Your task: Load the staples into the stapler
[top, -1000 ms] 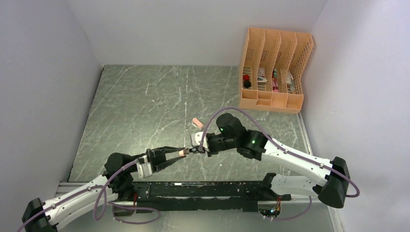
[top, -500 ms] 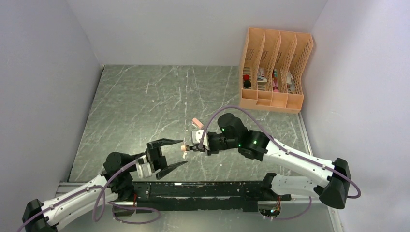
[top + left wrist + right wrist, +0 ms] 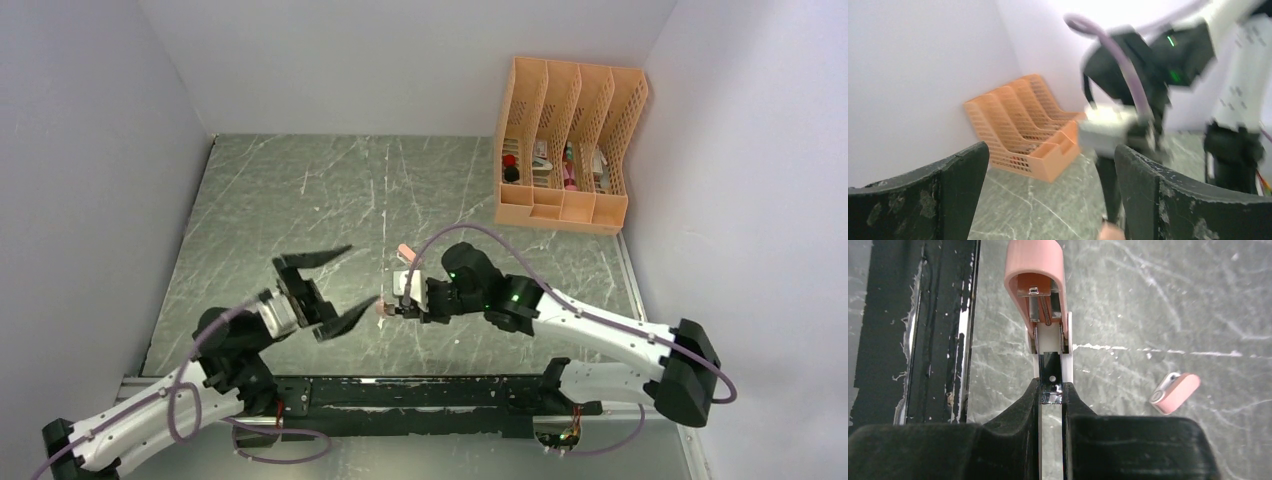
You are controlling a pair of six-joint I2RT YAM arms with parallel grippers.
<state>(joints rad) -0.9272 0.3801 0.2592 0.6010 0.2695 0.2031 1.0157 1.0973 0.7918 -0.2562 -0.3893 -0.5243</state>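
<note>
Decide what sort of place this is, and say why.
Probably a robot test booth: plain white walls box in a marbled tabletop, the left arm and right arm are bolted at its near edge, and an orange file organiser stands at the back.

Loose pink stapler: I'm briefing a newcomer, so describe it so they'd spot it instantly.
From the orange file rack in the far right corner, come toward the table's middle. The loose stapler lies there just beyond the right gripper, untouched; the open stapler is clamped in that gripper.
</note>
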